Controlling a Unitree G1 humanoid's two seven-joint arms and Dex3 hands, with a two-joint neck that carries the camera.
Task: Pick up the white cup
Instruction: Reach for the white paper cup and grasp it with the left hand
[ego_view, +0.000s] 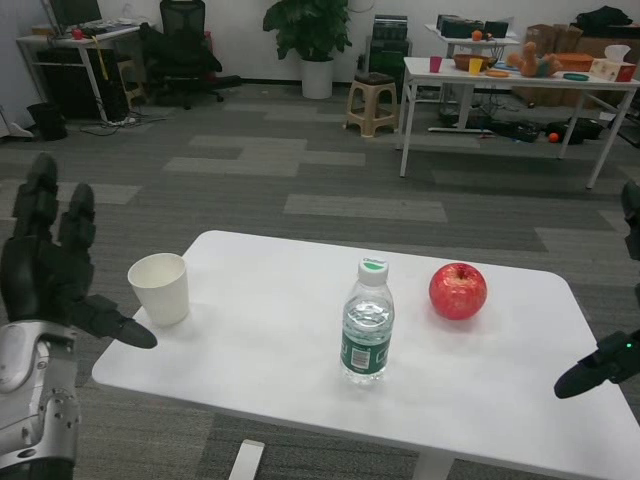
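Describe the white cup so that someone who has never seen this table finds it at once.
Start at the white table in the foreground and go to its left end. There the white cup stands upright and open-topped, just beside the fingers of the left hand. Unlike the clear water bottle at mid-table and the red apple further right, it is plain white and empty-looking.

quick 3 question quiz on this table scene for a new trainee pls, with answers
1. True or false: the left hand already holds the white cup.
2. Which thing stands between the cup and the red apple? A) water bottle B) bowl C) sponge
3. Fill in: the right hand shows at the table's ____ edge.

Key
1. False: its fingers are apart, beside the cup, holding nothing.
2. A, the water bottle, upright with its cap on.
3. Right.
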